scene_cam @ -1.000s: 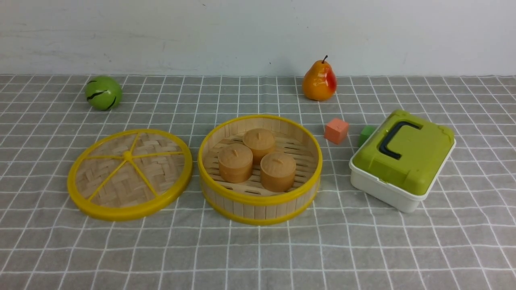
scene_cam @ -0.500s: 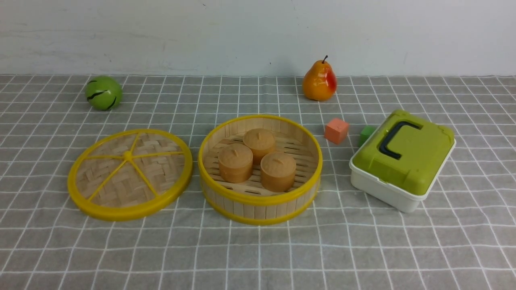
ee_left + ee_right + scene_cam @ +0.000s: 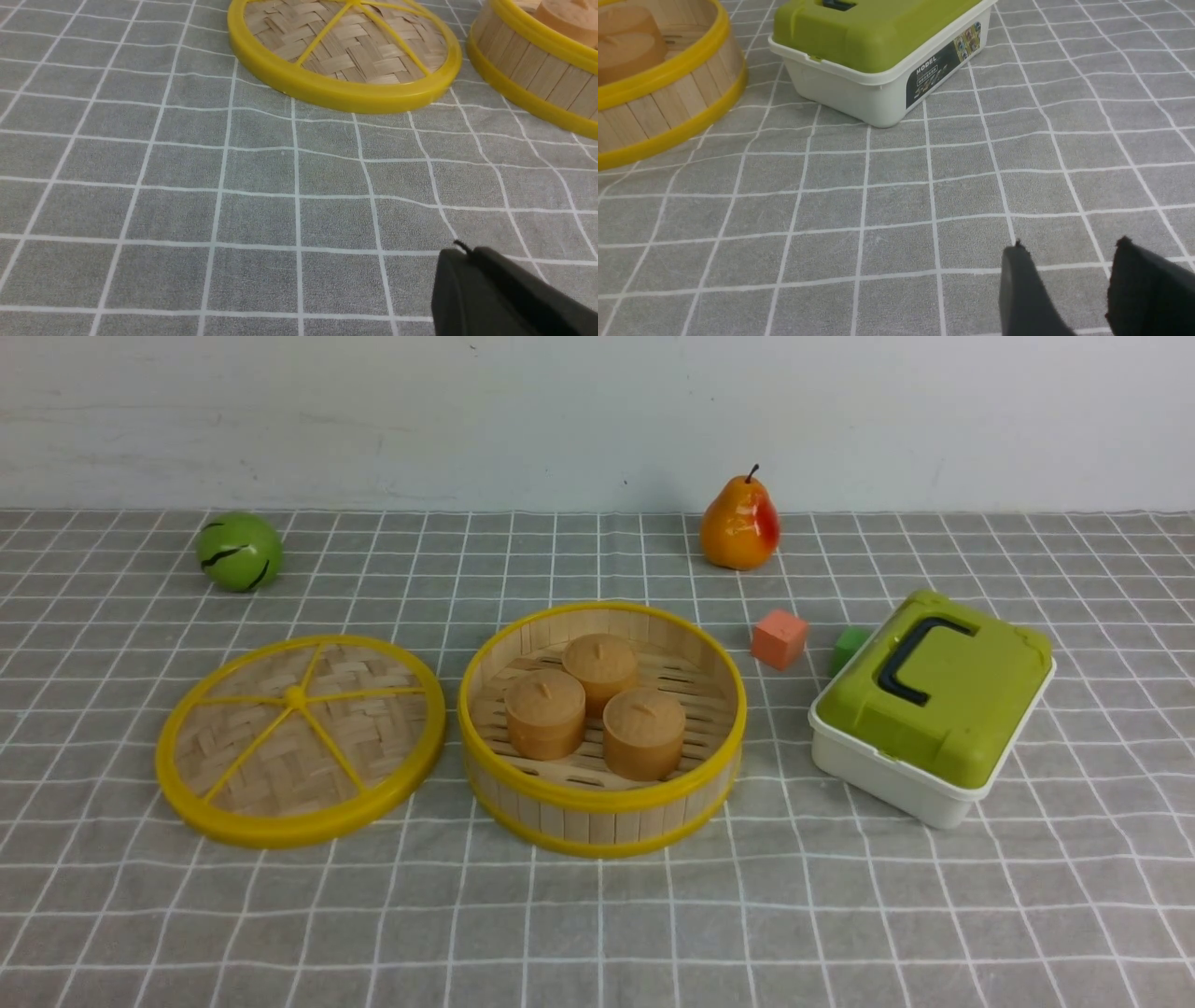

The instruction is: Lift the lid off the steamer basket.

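Observation:
The lid [image 3: 301,739], a woven bamboo disc with yellow rim and spokes, lies flat on the cloth just left of the steamer basket [image 3: 602,728]. The basket stands open with three tan round buns [image 3: 597,705] inside. Neither arm shows in the front view. In the left wrist view the lid [image 3: 345,51] and the basket wall [image 3: 537,70] are well ahead of my left gripper [image 3: 465,252], whose black jaws are pressed together and empty. In the right wrist view my right gripper [image 3: 1069,247] has its jaws apart and empty over bare cloth, with the basket [image 3: 668,102] at the upper left.
A white box with an olive-green lid and black handle [image 3: 934,705] stands right of the basket, also in the right wrist view [image 3: 882,56]. An orange cube [image 3: 780,639] and a green cube [image 3: 848,647] lie behind it. A pear [image 3: 739,523] and a green ball [image 3: 239,552] sit at the back.

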